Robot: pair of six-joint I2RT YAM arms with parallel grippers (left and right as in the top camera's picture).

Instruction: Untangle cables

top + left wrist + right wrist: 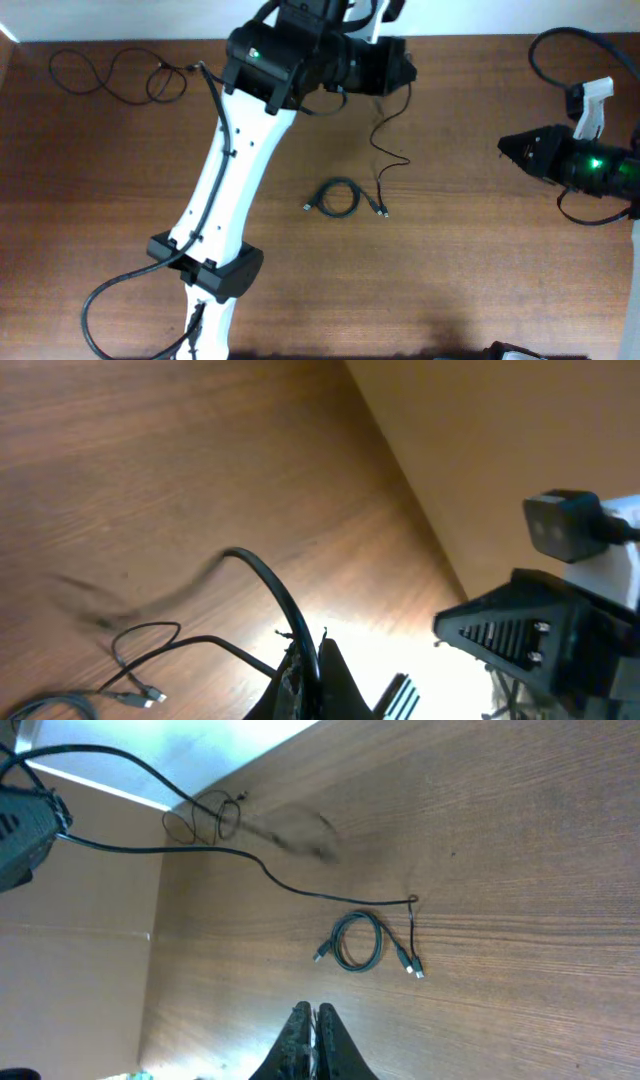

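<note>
A small coiled black cable lies mid-table, also in the right wrist view. A long thin cable strand runs from my left gripper down to plug ends beside the coil. My left gripper is shut on this strand, holding it above the table near the far edge. The strand shows stretched in the right wrist view. Another loose cable lies wavy at the far left. My right gripper is shut and empty, well right of the coil.
The left arm's white body crosses the table's left half from the near edge. The right arm stands at the right. The table's far edge meets a white wall.
</note>
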